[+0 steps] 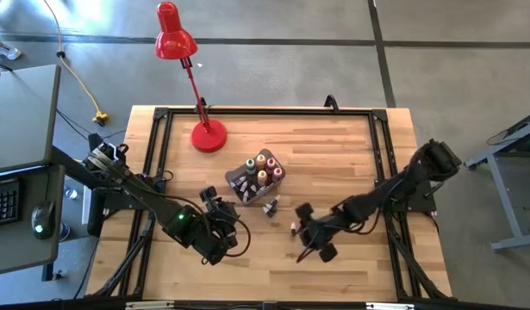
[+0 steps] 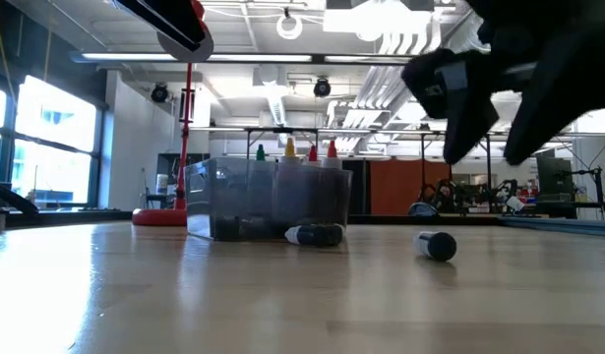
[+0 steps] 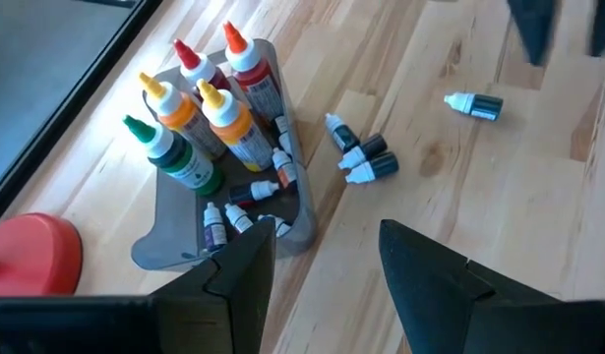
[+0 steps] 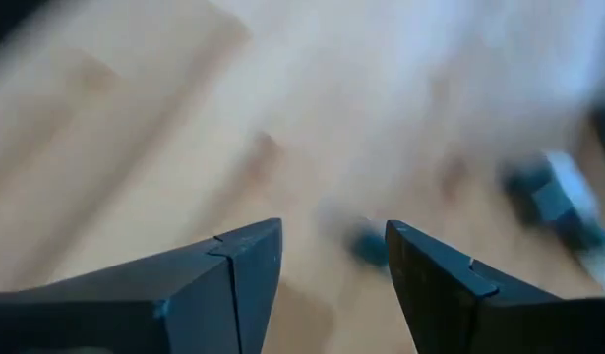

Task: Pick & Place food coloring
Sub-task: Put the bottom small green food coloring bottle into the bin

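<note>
A grey translucent bin [image 1: 254, 179] stands mid-table and holds upright food coloring bottles [image 3: 209, 108] in red, yellow and green, with several tiny white-capped ones at their feet. A few tiny dark bottles [image 3: 361, 157] lie on the wood beside the bin. One more tiny bottle [image 1: 294, 227] lies further right and also shows in the left wrist view [image 3: 474, 105] and the low view [image 2: 437, 245]. My left gripper [image 3: 327, 265] is open and empty, near-left of the bin [image 1: 223, 220]. My right gripper [image 4: 332, 256] is open, above the table next to the lone bottle [image 1: 313, 234].
A red desk lamp's base [image 1: 208, 136] stands on the table at the far left, its head [image 1: 173, 36] leaning out beyond the far edge. Bare wood [image 1: 247, 275] lies along the near edge. A black frame [image 1: 381, 155] borders the tabletop.
</note>
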`<action>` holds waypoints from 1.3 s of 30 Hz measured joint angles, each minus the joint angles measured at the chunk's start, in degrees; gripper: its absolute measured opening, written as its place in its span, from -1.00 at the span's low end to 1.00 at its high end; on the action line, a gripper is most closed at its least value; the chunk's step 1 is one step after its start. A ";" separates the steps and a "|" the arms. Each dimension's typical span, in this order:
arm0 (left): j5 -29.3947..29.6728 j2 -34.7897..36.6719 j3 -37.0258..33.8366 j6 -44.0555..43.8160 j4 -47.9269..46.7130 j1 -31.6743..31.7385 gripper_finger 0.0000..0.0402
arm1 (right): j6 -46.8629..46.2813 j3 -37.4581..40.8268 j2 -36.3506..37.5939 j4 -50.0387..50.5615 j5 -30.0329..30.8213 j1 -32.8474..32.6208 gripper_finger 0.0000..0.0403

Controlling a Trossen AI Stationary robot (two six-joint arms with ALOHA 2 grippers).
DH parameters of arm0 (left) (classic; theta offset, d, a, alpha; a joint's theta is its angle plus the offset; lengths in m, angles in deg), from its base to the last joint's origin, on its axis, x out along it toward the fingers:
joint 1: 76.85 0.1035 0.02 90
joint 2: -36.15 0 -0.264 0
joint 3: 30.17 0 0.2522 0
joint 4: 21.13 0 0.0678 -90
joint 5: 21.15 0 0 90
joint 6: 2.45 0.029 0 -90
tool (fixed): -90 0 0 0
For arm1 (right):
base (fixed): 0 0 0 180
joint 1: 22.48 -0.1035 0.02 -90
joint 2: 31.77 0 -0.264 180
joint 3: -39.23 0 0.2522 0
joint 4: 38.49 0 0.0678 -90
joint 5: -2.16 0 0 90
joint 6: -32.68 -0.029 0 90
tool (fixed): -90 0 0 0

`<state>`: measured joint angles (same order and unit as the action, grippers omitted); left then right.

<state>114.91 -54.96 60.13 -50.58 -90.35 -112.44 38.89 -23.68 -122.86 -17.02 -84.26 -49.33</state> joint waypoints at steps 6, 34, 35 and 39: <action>-0.78 0.00 0.00 -0.14 0.37 0.00 -0.11 | 12.43 4.22 0.00 -10.54 -9.51 5.01 -0.12; -1.59 0.00 0.00 -0.16 0.46 0.00 -0.11 | 22.22 5.76 -9.39 -11.75 -23.60 17.92 -0.13; -1.59 0.00 0.00 -0.16 0.53 0.00 -0.11 | 21.01 5.71 -9.98 -12.26 -23.45 17.90 -0.14; -1.57 0.00 0.00 -0.16 0.53 0.00 -0.11 | 19.54 5.53 -12.65 -13.95 -24.35 17.74 -0.24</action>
<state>113.34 -54.96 60.13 -50.75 -89.83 -112.44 58.42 -18.15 -135.50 -30.97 -108.61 -31.59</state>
